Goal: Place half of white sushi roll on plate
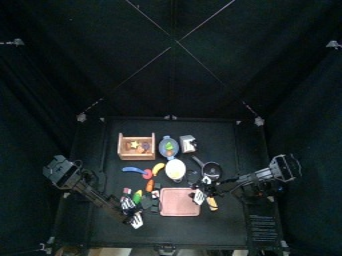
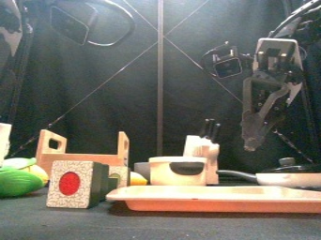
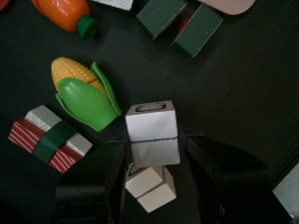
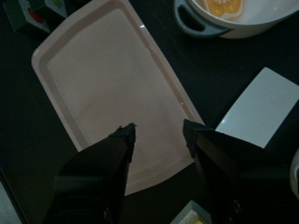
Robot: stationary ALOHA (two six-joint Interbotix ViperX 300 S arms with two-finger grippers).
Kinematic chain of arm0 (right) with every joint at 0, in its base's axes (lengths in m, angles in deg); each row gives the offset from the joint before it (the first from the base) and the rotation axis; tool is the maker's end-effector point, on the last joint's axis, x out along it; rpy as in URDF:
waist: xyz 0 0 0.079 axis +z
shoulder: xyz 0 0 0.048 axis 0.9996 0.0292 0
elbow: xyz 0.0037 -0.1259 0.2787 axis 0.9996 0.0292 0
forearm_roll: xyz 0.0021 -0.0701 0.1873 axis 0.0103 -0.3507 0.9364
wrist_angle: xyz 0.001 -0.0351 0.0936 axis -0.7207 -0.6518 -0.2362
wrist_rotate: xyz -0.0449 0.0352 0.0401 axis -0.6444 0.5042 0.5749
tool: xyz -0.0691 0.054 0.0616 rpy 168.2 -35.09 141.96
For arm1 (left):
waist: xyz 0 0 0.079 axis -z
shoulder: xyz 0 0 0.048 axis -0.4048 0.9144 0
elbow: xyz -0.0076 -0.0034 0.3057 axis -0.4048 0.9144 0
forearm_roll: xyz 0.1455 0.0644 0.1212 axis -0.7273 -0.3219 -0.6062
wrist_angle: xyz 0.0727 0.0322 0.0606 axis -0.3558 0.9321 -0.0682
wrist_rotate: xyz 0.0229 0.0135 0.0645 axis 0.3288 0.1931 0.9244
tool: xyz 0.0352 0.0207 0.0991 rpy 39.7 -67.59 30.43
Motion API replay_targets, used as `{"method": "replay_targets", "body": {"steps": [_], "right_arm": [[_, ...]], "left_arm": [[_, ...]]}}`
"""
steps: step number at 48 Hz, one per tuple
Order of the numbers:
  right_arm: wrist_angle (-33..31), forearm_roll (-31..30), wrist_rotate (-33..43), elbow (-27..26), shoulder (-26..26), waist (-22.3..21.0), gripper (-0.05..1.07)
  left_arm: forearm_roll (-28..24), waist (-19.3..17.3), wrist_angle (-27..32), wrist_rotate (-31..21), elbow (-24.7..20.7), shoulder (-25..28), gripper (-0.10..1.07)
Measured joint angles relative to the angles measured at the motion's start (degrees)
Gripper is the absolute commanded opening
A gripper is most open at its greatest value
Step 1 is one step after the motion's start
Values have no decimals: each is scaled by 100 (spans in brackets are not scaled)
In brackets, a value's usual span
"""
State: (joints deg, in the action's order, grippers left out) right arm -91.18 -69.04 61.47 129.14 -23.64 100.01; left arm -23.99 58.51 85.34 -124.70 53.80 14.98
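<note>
A small white sushi half (image 3: 146,188) lies on the black table between the jaws of my left gripper (image 3: 153,168), which stand open and wide of it. A larger white block with a small mark on top (image 3: 152,122) sits just past the fingertips. In the front view, a white cube with a red round centre (image 2: 71,183) stands near the front left. The pink plate (image 4: 100,87) (image 2: 213,195) (image 1: 177,203) lies flat under my right gripper (image 4: 160,128), which hovers open and holds nothing.
Toy corn (image 3: 82,87), a red-and-white sushi with a green band (image 3: 47,140) and a carrot (image 3: 65,9) lie near the left gripper. A white bowl (image 4: 233,17) and a white card (image 4: 263,105) border the plate. A wooden box (image 2: 82,150) stands behind.
</note>
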Motion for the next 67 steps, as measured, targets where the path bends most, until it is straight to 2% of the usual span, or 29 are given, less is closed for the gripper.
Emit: {"method": "replay_targets", "body": {"steps": [6,14,28,38,48,57,67], "right_arm": [[-53,-62,-18,18,-70,-9,84],[-141,-62,0,193,-431,-18,84],[-167,35,18,519,-888,-26,84],[-167,44,26,624,-1046,-26,84],[-176,44,9,756,-1081,-26,84],[-299,105,18,1002,-1301,35,84],[-650,255,18,1354,-1925,141,84]], "left_arm": [[-369,-158,105,176,-325,0,69],[-580,-615,475,396,-835,88,69],[-703,-1072,703,272,-1740,870,69],[-1107,-1283,747,-264,-2558,1424,69],[-1125,-1652,870,-861,-3182,1811,69],[-1125,-1670,896,-1547,-3472,2074,69],[-1028,-1652,861,-1978,-3683,2180,69]]}}
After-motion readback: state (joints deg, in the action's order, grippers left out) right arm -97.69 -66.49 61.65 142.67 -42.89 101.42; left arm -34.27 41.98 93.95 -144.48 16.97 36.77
